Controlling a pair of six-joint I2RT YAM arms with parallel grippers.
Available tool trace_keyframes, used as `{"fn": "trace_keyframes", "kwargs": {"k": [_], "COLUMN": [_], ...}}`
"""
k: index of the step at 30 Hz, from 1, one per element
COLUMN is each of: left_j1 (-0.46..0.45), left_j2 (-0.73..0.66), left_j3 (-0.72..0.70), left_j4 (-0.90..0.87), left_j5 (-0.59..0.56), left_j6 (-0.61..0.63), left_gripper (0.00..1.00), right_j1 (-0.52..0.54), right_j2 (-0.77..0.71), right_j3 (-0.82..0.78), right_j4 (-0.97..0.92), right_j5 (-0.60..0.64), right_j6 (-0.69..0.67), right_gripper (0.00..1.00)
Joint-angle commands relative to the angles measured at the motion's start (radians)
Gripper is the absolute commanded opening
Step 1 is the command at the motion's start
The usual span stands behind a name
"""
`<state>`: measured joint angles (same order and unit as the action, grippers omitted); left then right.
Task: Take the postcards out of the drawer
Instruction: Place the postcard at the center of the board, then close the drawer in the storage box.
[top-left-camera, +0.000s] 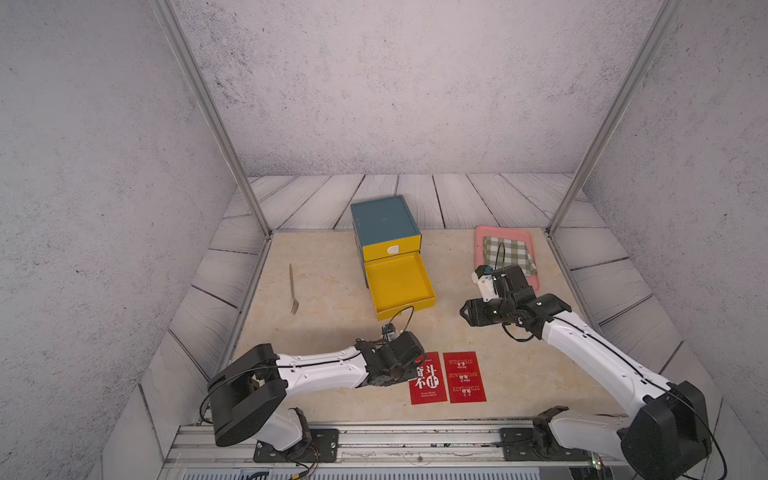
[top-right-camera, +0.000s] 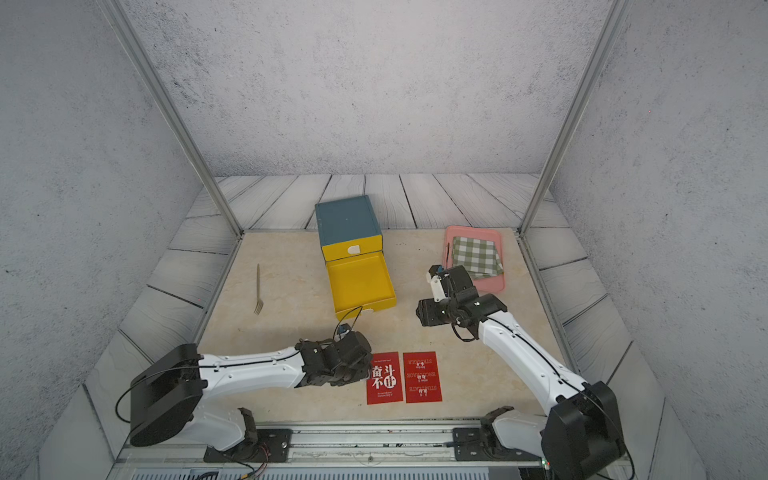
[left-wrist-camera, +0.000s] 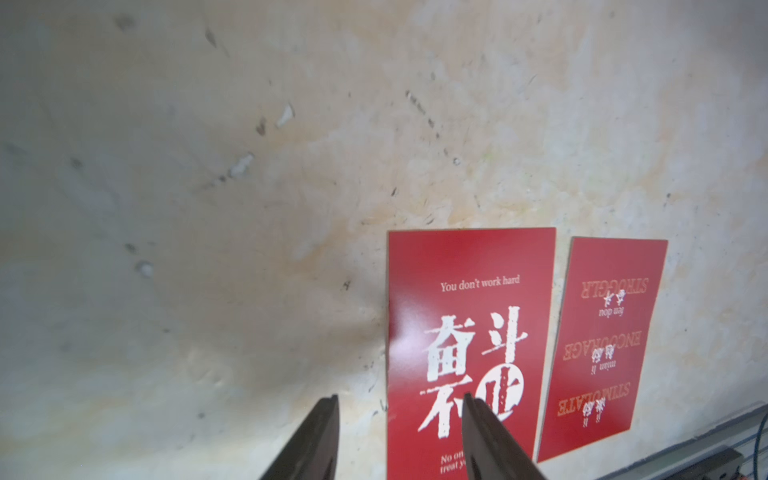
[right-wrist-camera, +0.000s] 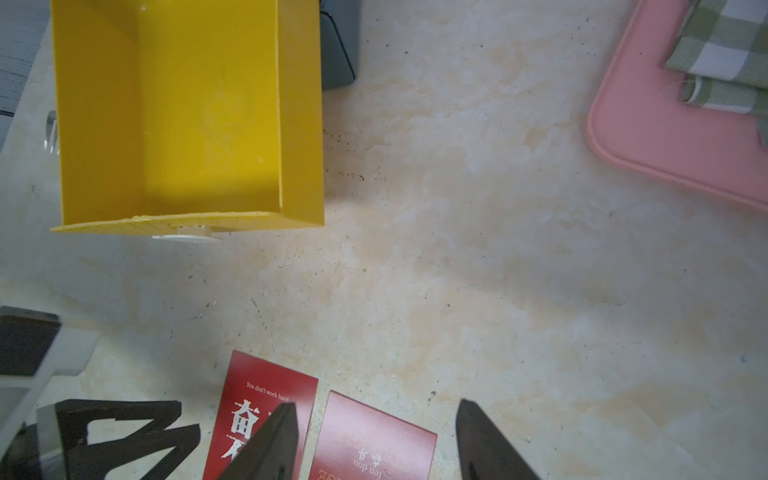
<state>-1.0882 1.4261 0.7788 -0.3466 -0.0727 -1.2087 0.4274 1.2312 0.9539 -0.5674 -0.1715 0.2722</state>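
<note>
Two red postcards lie flat side by side near the table's front edge, one (top-left-camera: 428, 378) with large white Chinese characters, the other (top-left-camera: 464, 377) to its right. The yellow drawer (top-left-camera: 397, 284) is pulled out of the blue-topped cabinet (top-left-camera: 384, 220), and its floor is bare. My left gripper (left-wrist-camera: 399, 401) is open low over the left postcard's (left-wrist-camera: 469, 291) outer edge, one finger above the card and one above the table. My right gripper (right-wrist-camera: 376, 405) is open and empty, raised above the table to the right of the drawer (right-wrist-camera: 187, 116).
A fork (top-left-camera: 293, 289) lies to the left of the cabinet. A pink tray (top-left-camera: 505, 230) at the back right holds a folded green-white checked cloth (top-left-camera: 509, 251), just behind my right wrist. Metal frame posts stand at the table's back corners.
</note>
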Motion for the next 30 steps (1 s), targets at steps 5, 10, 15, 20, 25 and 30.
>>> {"fn": "trace_keyframes", "kwargs": {"k": [5, 10, 15, 20, 25, 30], "left_j1": [0.14, 0.429, 0.593, 0.696, 0.778, 0.81], "left_j2": [-0.205, -0.145, 0.065, 0.303, 0.517, 0.626], "left_j3": [0.262, 0.537, 0.812, 1.034, 1.207, 1.28], "left_j4": [-0.264, -0.32, -0.293, -0.237, -0.151, -0.076], "left_j5": [-0.089, 0.107, 0.268, 0.377, 0.543, 0.601], "left_j6": [0.35, 0.628, 0.788, 0.822, 0.77, 0.738], "left_gripper": [0.57, 0.63, 0.66, 0.66, 0.66, 0.67], "right_j1": [0.11, 0.261, 0.324, 0.367, 0.407, 0.431], "right_j2": [-0.059, -0.05, 0.01, 0.125, 0.227, 0.299], "right_j3": [-0.078, -0.136, -0.161, -0.112, -0.092, -0.059], "right_j4": [0.077, 0.23, 0.394, 0.472, 0.566, 0.589], "right_j5": [0.026, 0.134, 0.232, 0.32, 0.36, 0.371], "right_j6": [0.039, 0.112, 0.176, 0.165, 0.16, 0.154], "right_gripper": [0.64, 0.64, 0.64, 0.65, 0.67, 0.69]}}
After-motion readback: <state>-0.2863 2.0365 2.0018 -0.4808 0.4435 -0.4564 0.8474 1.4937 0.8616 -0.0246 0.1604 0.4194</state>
